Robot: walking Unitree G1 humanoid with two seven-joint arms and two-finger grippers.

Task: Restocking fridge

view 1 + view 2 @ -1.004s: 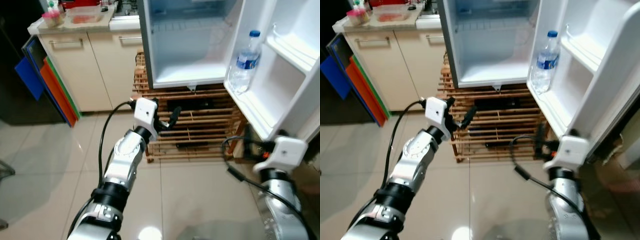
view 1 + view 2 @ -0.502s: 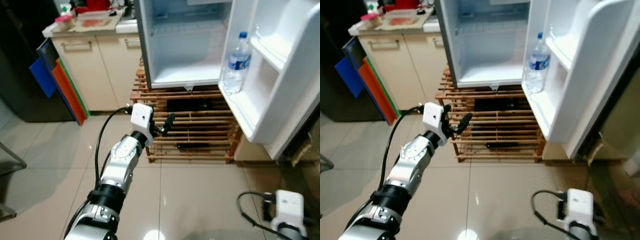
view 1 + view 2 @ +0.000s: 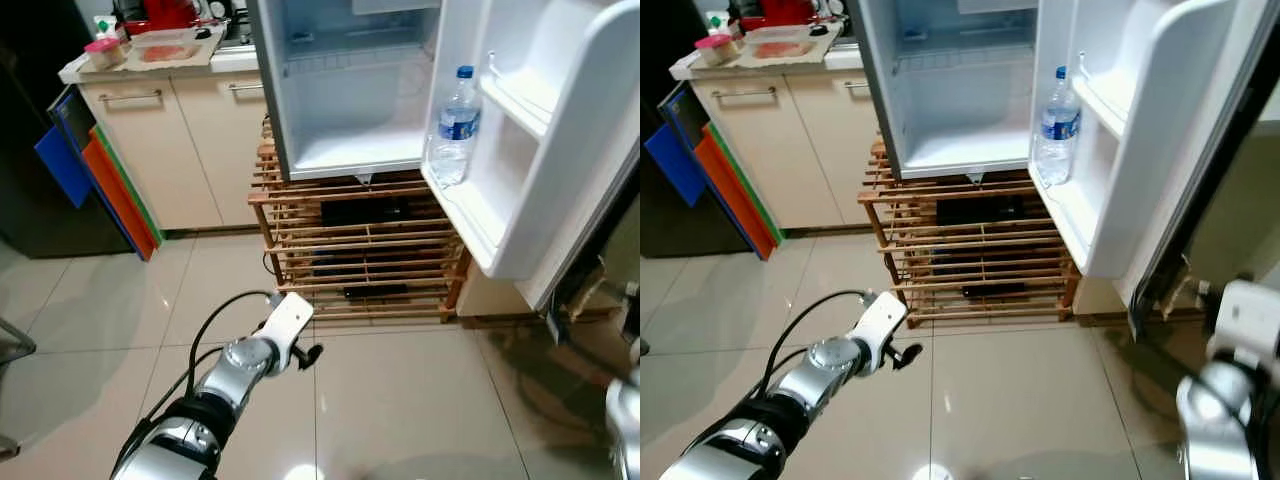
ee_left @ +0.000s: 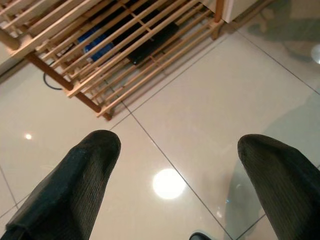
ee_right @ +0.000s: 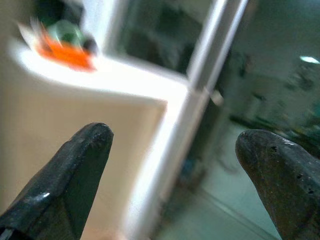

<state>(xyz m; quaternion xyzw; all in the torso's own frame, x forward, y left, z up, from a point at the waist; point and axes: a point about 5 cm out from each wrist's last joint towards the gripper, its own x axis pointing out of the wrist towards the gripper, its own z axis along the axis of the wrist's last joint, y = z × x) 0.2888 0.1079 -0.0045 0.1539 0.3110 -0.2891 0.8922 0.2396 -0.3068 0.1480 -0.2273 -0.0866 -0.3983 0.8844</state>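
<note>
A small white fridge (image 3: 345,90) stands open on a wooden slatted rack (image 3: 360,250), and its inner shelf is bare. One clear water bottle with a blue cap and label (image 3: 456,125) stands upright in the lower shelf of the open door (image 3: 560,150). My left gripper (image 3: 306,352) hangs low over the tiled floor, in front of the rack's left corner. In the left wrist view my left gripper (image 4: 179,150) is open and holds nothing. My right arm (image 3: 1230,390) is at the lower right, beside the door's edge. My right gripper (image 5: 175,140) is open and empty, against a blurred background.
A cream cabinet (image 3: 170,140) stands left of the fridge, with food containers (image 3: 165,45) on its counter. Blue, orange and green boards (image 3: 95,170) lean against its side. Dark items (image 3: 360,212) lie inside the rack. Glossy tile floor (image 3: 400,400) spreads in front.
The camera has pulled back and shifted. My left gripper has dropped from rack height down toward the floor. My right arm has swung out to the right.
</note>
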